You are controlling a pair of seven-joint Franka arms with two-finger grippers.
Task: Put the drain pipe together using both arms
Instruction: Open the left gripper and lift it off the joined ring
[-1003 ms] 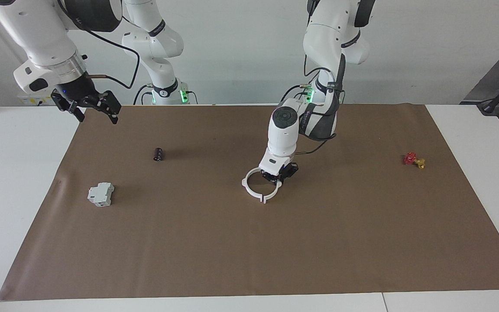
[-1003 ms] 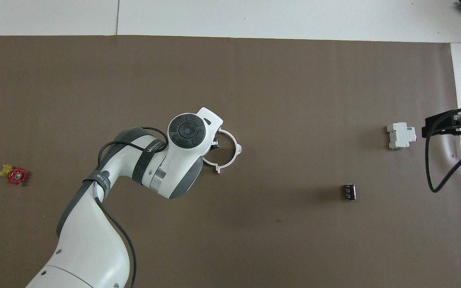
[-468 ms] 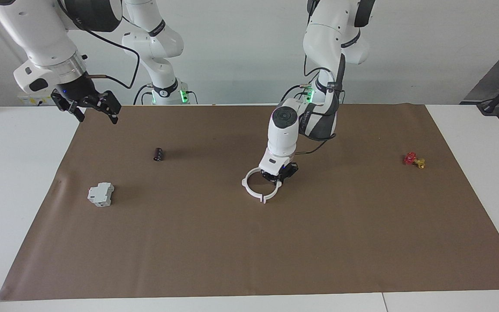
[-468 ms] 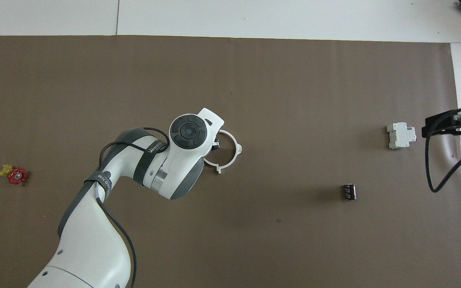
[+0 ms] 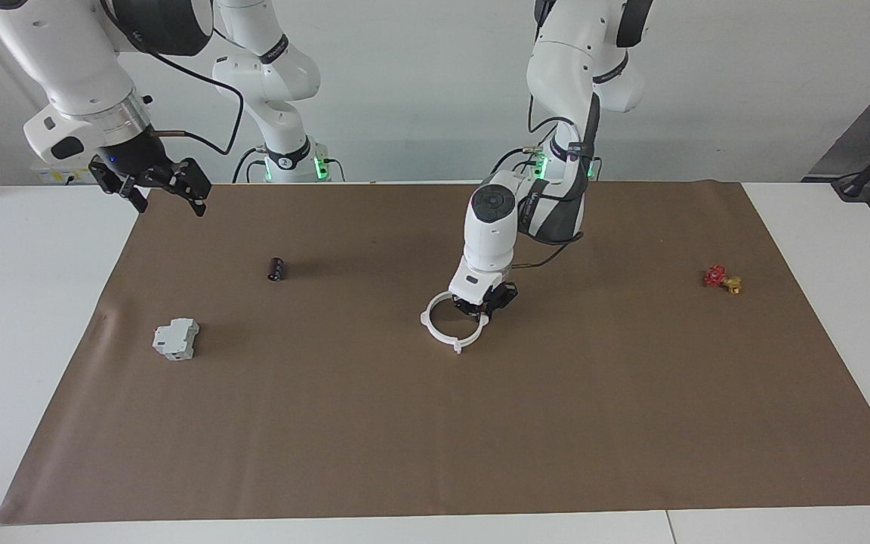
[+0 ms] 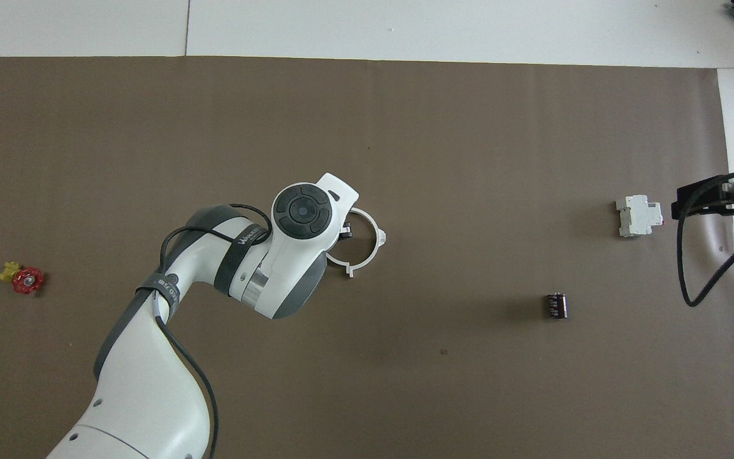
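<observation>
The drain pipe (image 5: pixel 426 322) is a thin white ring with outer tabs at the middle of the brown mat; it also shows in the overhead view (image 6: pixel 378 245). Part of it is hidden under the left wrist. My left gripper (image 5: pixel 482 306) points down and is shut on the ring's rim at the side toward the left arm's end, holding it just above the mat. In the overhead view only a black fingertip (image 6: pixel 344 231) shows under the wrist. My right gripper (image 5: pixel 152 185) waits raised and open over the mat's edge at the right arm's end (image 6: pixel 720 199).
A grey blocky box (image 5: pixel 176 338) (image 6: pixel 638 215) and a small black cylinder (image 5: pixel 276 269) (image 6: pixel 555 305) lie toward the right arm's end. A red-and-gold valve piece (image 5: pixel 721 279) (image 6: pixel 23 278) lies toward the left arm's end.
My left gripper has shifted slightly toward the right arm's end, carrying the ring with it. The right arm has not moved.
</observation>
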